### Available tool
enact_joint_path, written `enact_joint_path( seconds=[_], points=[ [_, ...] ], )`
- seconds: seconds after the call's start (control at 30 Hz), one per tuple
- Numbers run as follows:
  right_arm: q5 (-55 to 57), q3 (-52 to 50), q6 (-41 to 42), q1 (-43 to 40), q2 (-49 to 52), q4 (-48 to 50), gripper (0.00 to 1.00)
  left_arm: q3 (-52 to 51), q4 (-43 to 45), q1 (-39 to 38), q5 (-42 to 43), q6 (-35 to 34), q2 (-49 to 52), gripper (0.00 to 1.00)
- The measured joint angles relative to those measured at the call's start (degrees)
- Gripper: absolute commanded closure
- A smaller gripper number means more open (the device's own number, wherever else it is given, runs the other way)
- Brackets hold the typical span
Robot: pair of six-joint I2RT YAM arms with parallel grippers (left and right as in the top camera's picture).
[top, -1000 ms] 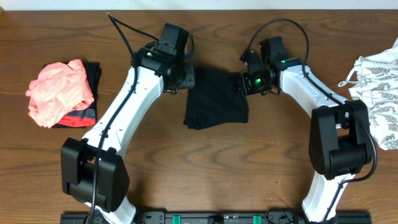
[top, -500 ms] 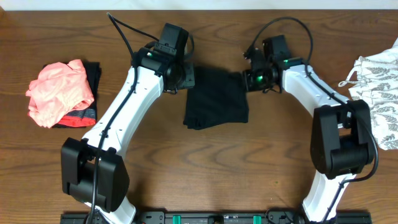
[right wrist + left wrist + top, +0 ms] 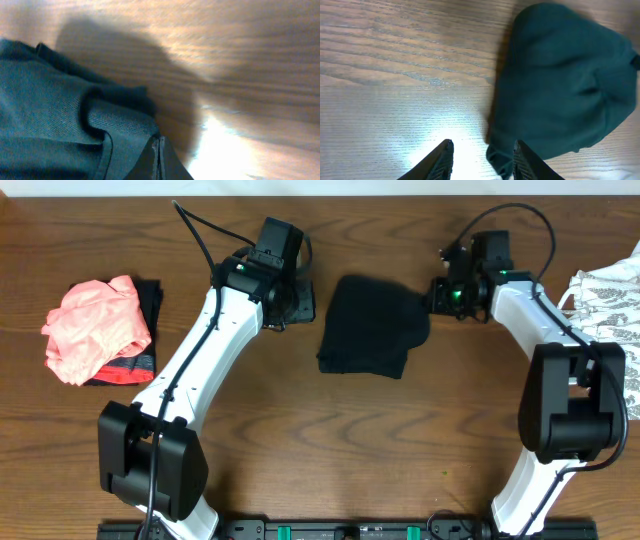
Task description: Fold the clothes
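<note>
four pieces of clothing: one black garment [image 3: 372, 325], one coral-pink garment [image 3: 95, 330], one dark garment with a red band [image 3: 148, 305], one white leaf-patterned garment [image 3: 605, 320]

two robot arms, a left arm [image 3: 200, 355] and a right arm [image 3: 525, 305], with one two-finger gripper apiece: left gripper [image 3: 482, 145], right gripper [image 3: 157, 150]

one wooden table [image 3: 300, 440]

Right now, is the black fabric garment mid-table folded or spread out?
Folded, roughly: the black fabric garment lies in a compact bundle, doubled layers visible at the edge pinched by the shut right gripper.
</note>
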Motion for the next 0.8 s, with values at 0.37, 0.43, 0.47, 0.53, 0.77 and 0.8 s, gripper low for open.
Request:
enact_joint_path(
  seconds=[0.37,0.43,0.47,0.53,0.77,0.8],
  points=[
    [4.42,0.00,-3.43,6.38,0.00,-3.54,0.90,0.00,3.52,-0.02,3.91,0.00,0.00,0.60],
    [5.66,0.00,-3.56,6.05,0.00,-4.15,0.96,0.00,5.81,-0.35,5.35,0.00,0.00,0.60],
    [6.16,0.00,-3.85,5.84,0.00,-4.44,0.98,0.00,6.64,-0.57,5.90,-0.02,0.00,0.60],
    [6.80,0.00,-3.98,5.31,-0.02,-4.94,0.99,0.00,7.89,-1.16,6.58,-0.04,0.00,0.60],
    [11.10,0.00,-2.29,2.34,-0.42,-8.70,0.99,0.00,8.52,-2.05,7.63,-0.13,0.20,0.60],
    [11.54,0.00,-2.19,1.97,-0.44,-8.90,0.99,0.00,8.83,-2.05,7.63,-0.24,0.31,0.60]
  ],
)
